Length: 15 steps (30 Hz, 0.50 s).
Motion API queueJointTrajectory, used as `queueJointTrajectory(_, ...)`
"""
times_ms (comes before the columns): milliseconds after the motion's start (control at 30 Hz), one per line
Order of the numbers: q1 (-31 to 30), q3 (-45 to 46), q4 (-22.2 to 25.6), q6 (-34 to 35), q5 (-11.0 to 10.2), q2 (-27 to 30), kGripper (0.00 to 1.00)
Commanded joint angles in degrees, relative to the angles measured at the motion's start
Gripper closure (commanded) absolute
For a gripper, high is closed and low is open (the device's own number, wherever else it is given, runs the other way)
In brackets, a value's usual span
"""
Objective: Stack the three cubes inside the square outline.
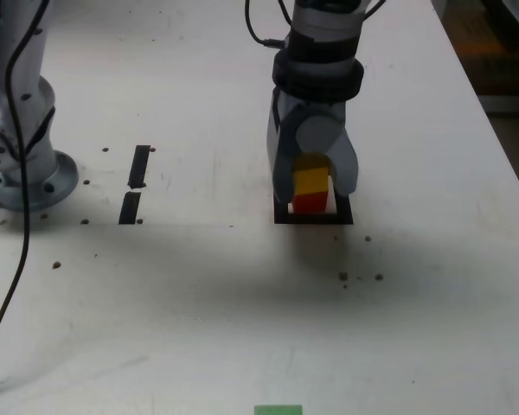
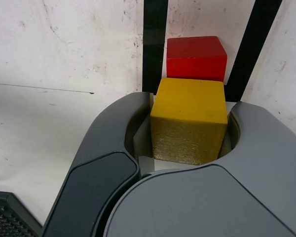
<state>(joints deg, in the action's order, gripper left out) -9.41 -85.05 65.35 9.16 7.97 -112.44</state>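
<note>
Two cubes stand stacked inside the square outline (image 1: pixel 281 216), yellow cube (image 1: pixel 311 180) atop red cube (image 1: pixel 310 202), the claw (image 1: pixel 315 177) nearly closed around the yellow one, a green cube (image 1: pixel 278 410) well apart.

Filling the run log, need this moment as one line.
stage: stacking | hand: shut on yellow cube | yellow cube: atop red cube | red cube: inside square outline | green cube: unstacked, exterior view's bottom edge

White table (image 1: pixel 199 328) — green cube (image 1: pixel 278 410), tape.
</note>
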Motion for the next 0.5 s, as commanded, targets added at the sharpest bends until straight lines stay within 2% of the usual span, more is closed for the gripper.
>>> queueJointTrajectory(0, 0.19, 0.07, -0.17, -0.11, -0.23, 0.07, 0.43)
queueJointTrajectory(467, 1.02, 0.64, -0.94, -1.08, -1.85, 0.23, 0.4)
